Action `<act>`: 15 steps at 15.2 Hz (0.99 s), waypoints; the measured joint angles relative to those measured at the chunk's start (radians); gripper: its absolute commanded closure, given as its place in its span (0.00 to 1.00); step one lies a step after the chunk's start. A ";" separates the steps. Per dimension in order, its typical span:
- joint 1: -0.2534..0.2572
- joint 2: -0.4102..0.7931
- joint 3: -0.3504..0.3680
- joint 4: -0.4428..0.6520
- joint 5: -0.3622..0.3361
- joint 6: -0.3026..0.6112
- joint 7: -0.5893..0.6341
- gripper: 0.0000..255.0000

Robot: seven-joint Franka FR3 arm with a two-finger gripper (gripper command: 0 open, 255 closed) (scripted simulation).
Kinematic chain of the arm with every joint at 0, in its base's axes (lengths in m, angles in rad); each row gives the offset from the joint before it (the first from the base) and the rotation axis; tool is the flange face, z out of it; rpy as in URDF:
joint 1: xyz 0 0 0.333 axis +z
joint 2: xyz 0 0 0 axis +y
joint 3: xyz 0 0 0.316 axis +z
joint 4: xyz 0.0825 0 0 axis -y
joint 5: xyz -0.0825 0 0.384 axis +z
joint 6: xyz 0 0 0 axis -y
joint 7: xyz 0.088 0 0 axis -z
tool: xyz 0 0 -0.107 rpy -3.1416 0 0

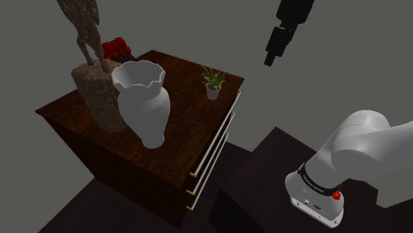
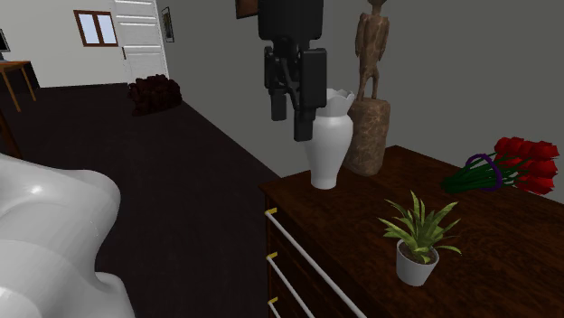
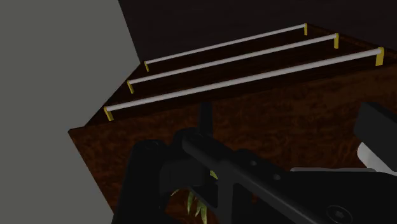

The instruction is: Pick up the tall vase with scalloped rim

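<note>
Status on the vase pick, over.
Hand open, high up, empty. White scalloped vase upright on dresser, untouched. Statue close beside it; potted plant nearer the hand.

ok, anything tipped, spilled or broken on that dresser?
Nothing stands out. The white scalloped vase stands upright beside the statue on the dresser. The potted plant is upright too, and the red rose bouquet simply lies flat on the top. No spill shows.

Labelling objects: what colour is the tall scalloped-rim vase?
Plain white; the tall scalloped vase shows best in the shoulder view.
</note>
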 measured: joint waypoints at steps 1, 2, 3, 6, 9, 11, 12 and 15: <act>0.000 0.000 0.000 0.000 0.000 0.000 0.000 0.00; 0.003 0.011 0.006 0.004 0.009 0.005 0.010 0.00; 0.007 0.032 0.017 0.021 0.023 0.007 0.026 0.00; 0.019 0.101 0.049 0.053 0.071 0.034 0.078 0.00; 0.032 0.187 0.083 0.109 0.118 0.057 0.134 0.00; 0.042 0.247 0.108 0.151 0.147 0.074 0.175 0.00; 0.045 0.280 0.118 0.184 0.160 0.073 0.194 0.00; 0.056 0.369 0.146 0.253 0.194 0.093 0.244 0.00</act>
